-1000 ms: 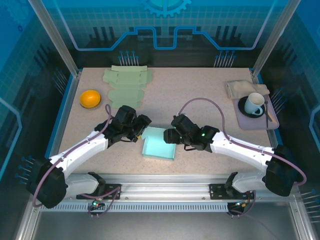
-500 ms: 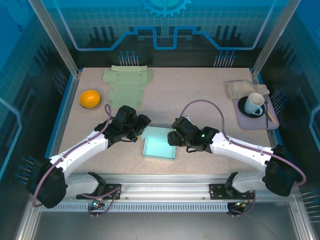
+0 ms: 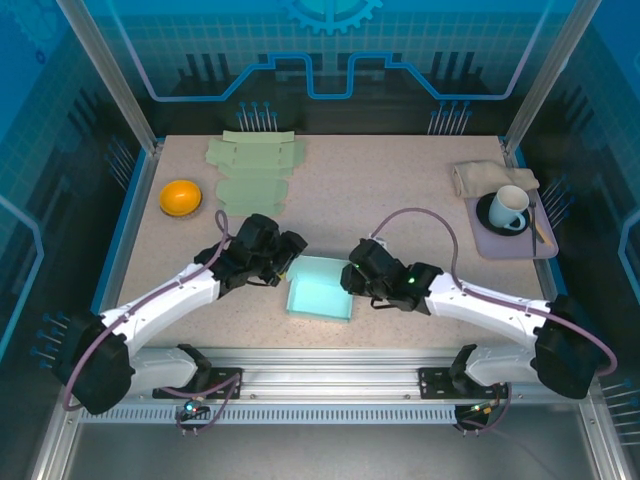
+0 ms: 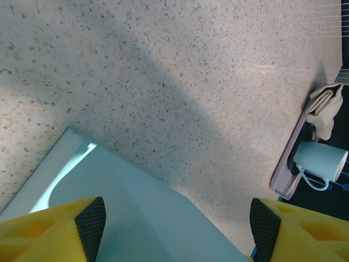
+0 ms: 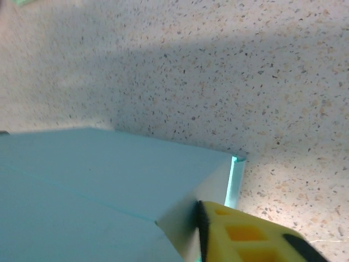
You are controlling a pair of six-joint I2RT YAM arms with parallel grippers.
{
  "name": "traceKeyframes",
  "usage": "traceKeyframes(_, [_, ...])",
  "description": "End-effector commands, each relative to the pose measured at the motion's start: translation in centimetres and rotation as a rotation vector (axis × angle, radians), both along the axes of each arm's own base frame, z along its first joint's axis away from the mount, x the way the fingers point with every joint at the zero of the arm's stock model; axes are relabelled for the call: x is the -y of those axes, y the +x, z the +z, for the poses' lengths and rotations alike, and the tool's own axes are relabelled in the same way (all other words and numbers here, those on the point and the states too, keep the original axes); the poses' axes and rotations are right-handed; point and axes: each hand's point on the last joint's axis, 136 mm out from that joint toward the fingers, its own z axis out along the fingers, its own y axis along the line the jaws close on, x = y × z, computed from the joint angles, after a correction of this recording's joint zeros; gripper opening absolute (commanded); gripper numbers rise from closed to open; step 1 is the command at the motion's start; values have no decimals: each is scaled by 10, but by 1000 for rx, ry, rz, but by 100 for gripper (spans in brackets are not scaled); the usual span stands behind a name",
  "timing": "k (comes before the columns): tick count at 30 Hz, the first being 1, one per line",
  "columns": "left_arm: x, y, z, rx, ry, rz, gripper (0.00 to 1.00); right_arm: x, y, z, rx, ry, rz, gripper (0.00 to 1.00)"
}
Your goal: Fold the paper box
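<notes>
Both arms bend inward, low over the speckled table [image 3: 400, 200], flanking the teal paper box [image 3: 320, 292] near its front edge. The left gripper [image 3: 288, 262] hovers, fingers wide apart, over the box's left corner. The right gripper [image 3: 352, 278] sets one yellow finger [image 5: 245, 236] against the right wall, and its grip cannot be made out.

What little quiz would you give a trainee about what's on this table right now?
1. Which colour is the paper box near the middle of the table? A red, B light blue, C black.
2. True or false: the left arm's jaws stand wide apart over the box.
3. Fill the gap: the orange bowl sits on the table's ____ side.
Key: 1 B; 2 true; 3 left.
</notes>
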Motion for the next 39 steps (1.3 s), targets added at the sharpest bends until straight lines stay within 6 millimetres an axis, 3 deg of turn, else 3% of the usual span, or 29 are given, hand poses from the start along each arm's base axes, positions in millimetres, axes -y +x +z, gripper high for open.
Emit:
traceKeyframes(1, [15,8,8,19,-21,3,74,-8,10,19,44,170,-112,19])
traceKeyframes(10, [32,26,16,53,-18,-19,74,-6,34,49,212,68,-87,13])
traceKeyframes(17, [48,63,43,193,16,-55,74,-12,65,88,459,15,-49,13])
traceKeyframes(21, [55,81,47,244,67,-89,74,-13,83,103,542,-42,-17,14])
traceKeyframes(24, [57,87,36,237,84,-93,74,-11,95,96,544,-75,1,15])
traceKeyframes(28, [58,87,14,203,83,-91,74,-1,99,65,497,-106,-6,16])
traceKeyframes(35, [58,71,-23,119,49,-76,73,17,80,20,388,-105,-34,20])
traceKeyframes(39, [63,58,-28,106,63,-95,73,31,65,3,332,-110,-53,26])
